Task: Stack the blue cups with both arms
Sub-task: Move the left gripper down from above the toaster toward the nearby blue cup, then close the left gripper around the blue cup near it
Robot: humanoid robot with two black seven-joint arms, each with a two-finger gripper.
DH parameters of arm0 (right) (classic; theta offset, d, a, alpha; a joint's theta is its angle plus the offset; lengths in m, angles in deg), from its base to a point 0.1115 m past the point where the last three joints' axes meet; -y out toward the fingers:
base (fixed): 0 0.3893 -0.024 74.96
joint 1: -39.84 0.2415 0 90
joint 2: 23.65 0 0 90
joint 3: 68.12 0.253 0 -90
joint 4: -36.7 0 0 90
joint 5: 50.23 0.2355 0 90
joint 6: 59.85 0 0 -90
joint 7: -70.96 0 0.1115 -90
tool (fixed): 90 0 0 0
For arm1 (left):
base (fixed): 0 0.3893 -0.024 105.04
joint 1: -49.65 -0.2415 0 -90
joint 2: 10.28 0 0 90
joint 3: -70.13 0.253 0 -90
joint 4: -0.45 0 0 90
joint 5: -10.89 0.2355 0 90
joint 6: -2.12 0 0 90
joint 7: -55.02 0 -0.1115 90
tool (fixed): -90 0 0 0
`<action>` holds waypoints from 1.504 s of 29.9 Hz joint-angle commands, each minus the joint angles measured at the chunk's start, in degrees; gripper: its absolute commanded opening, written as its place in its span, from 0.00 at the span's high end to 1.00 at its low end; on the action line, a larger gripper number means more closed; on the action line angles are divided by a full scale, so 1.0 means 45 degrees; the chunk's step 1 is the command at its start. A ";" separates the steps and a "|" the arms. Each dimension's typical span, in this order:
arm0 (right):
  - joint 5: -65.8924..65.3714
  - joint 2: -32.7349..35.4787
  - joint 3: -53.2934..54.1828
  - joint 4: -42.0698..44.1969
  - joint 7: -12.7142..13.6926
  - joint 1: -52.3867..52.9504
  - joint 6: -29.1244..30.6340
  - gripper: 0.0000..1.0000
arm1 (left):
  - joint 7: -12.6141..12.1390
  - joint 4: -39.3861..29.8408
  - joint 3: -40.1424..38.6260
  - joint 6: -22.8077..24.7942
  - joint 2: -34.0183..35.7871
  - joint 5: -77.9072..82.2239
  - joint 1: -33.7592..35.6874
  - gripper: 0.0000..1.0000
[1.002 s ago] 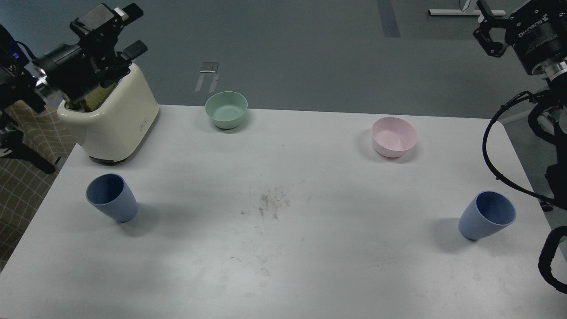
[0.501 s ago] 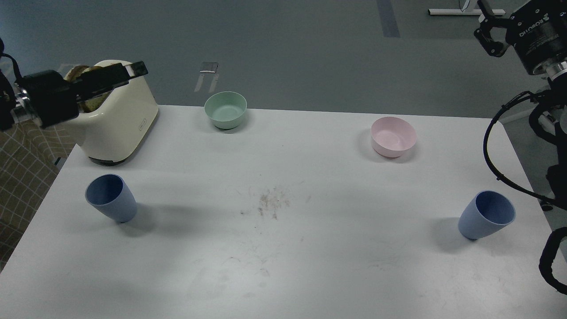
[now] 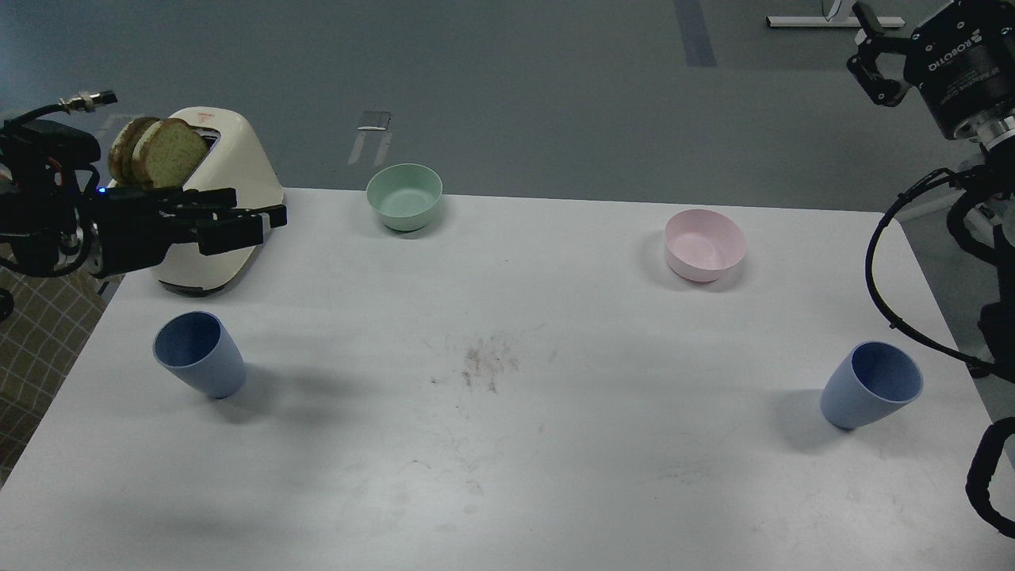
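You see two matte dusty-blue cups, left cup [image 3: 198, 354] and right cup [image 3: 872, 385], upright and apart; left gripper [image 3: 258, 226] nearly fully open, empty; right gripper [image 3: 872, 63] unreadable.

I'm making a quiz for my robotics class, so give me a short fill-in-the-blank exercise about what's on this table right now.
1. The two blue cups, left cup and right cup, both stand on the white ____.
2. The bowl nearest the toaster is ____ in colour.
3. Two slices of ____ stick up out of the toaster.
4. The left gripper is holding ____.

Missing words: table; green; bread; nothing
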 commanded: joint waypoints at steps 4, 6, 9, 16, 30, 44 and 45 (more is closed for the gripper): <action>-0.0001 0.0053 0.0033 -0.0213 0.0001 -0.0367 0.0000 0.00 | 0.0003 0.0000 0.0175 -0.0012 0.0046 0.0728 -0.0001 0.12; -0.0001 0.0053 0.0110 -0.0272 0.0001 -0.0581 0.0000 0.00 | 0.0003 0.0019 0.0194 -0.0012 0.0142 0.0748 -0.0021 0.12; -0.0001 0.0053 0.0305 -0.0272 0.0001 -0.0933 0.0000 0.00 | -0.0017 0.0077 0.0408 -0.0012 0.0202 0.0767 -0.0001 0.12; -0.0001 0.0111 0.0580 -0.0253 0.0001 -0.1325 0.0000 0.00 | 0.0022 0.0156 0.0838 -0.0012 0.0338 0.1977 -0.0021 0.13; 0.0019 0.0151 0.0853 -0.0272 -0.0019 -0.1560 0.0000 0.00 | 0.0100 0.0722 0.1483 -0.1984 0.2292 0.2095 -0.1953 0.14; 0.0019 0.0131 0.0892 -0.0272 -0.0019 -0.1560 0.0000 0.00 | 0.0335 0.0937 0.1542 -0.2590 0.2116 0.1724 -0.2774 0.38; 0.0019 0.0131 0.0912 -0.0272 -0.0019 -0.1560 0.0000 0.00 | 0.0315 0.1015 0.1542 -0.2590 0.2077 0.1724 -0.2832 0.41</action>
